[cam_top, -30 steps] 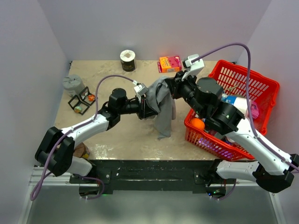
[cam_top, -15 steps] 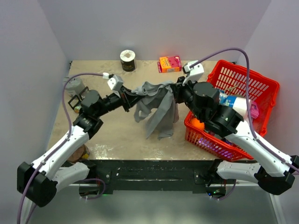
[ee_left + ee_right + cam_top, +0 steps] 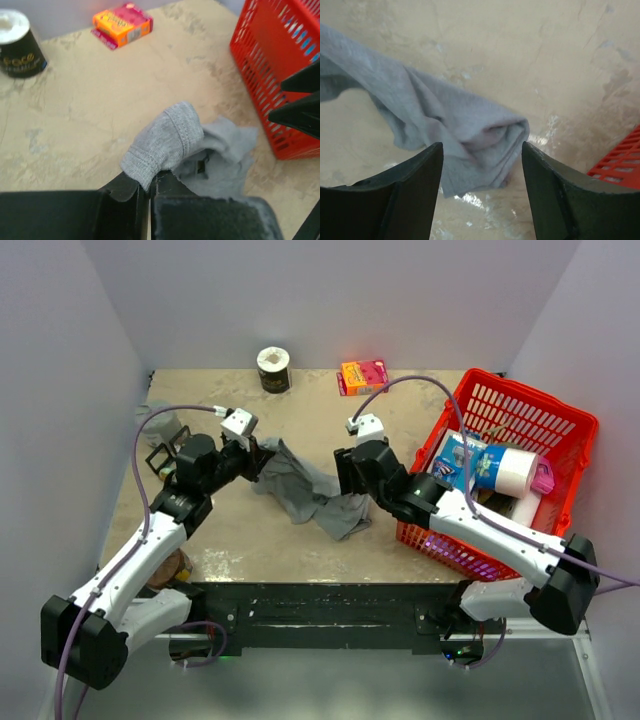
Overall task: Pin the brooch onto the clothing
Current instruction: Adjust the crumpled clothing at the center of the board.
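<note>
Grey knit lies in a crumpled heap on the table (image 3: pixel 240 540). The clothing (image 3: pixel 318 495) sits between the two arms, with one end lifted off the surface. The left gripper (image 3: pixel 150 184) is clamped tight on a folded hem, jaws pressed together and the fabric bulging out above them. The right gripper (image 3: pixel 481 147) is spread wide and holds nothing. It hovers well above the rolled far end of the cloth, near the red basket (image 3: pixel 520 400). I cannot find the brooch in any view. The left arm covers part of the table's left side, so it may be hidden there.

My worry is the bunching. With the cloth folded over itself, there is no flat single layer to take a pin, so a brooch pushed in now would likely catch several layers together. If the open claw comes straight down, it would probably pinch the whole roll rather than one edge. A pull from the left arm alone would most likely drag the heap along instead of spreading it. And with the pin out of sight, one claw may have to let go of the cloth to fetch it.

Half a second ago the garment hung stretched in the air between both claws. Since then the right one has released it and dropped lower, and the cloth has slumped onto the table. A second ago the left claw was in close at mid-table, and it has swung out to the left since.
</note>
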Controlling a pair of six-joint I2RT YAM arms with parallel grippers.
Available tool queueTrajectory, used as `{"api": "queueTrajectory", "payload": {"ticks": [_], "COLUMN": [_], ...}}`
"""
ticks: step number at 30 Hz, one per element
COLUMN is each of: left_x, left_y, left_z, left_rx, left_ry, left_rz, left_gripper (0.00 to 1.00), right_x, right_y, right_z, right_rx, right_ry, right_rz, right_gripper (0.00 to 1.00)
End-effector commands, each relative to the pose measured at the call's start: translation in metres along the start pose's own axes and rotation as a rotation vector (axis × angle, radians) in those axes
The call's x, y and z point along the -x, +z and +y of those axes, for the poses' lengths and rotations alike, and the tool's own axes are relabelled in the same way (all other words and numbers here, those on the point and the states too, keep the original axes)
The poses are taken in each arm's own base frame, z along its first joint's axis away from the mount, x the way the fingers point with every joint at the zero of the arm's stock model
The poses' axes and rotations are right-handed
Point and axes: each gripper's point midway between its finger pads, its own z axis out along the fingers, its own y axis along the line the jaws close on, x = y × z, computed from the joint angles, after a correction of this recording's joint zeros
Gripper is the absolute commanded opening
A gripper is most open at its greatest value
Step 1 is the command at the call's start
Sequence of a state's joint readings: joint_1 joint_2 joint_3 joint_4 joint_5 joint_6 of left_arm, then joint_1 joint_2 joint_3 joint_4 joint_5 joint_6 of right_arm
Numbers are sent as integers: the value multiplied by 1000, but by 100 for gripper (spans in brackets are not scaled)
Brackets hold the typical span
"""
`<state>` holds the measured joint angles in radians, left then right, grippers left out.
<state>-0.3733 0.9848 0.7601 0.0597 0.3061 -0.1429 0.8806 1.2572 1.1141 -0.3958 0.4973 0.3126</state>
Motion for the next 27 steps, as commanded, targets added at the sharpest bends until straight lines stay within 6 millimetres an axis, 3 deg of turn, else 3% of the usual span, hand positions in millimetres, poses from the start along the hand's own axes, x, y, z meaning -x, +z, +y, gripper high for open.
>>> {"api": "queueTrajectory", "payload": {"ticks": [1, 11, 17, 23, 25, 27], "left_x": [-5, -12, -13, -13, -9, -4], "left_y": [-1, 1, -6, -12, -14, -16], "left_z": [19, 26, 45, 57, 56, 55], "left_rx": [87, 119, 233, 307, 307, 306], "left_ry": [55, 54, 73, 74, 76, 75], "left_rz": [62, 96, 104, 109, 99, 82], "left_gripper": [0, 0, 0, 0, 0, 0], "right_x": [-21, -79, -95, -96, -99, -98], "right_y": [8, 27, 38, 53, 58, 63], "right_z": [17, 42, 24, 3, 3, 2], "right_rx": [59, 116, 6, -2, 5, 5], "right_ry": [97, 70, 165, 292, 325, 367], "right_rz": [33, 133, 150, 161, 176, 181], "right_gripper": [69, 73, 80, 80, 77, 67]}}
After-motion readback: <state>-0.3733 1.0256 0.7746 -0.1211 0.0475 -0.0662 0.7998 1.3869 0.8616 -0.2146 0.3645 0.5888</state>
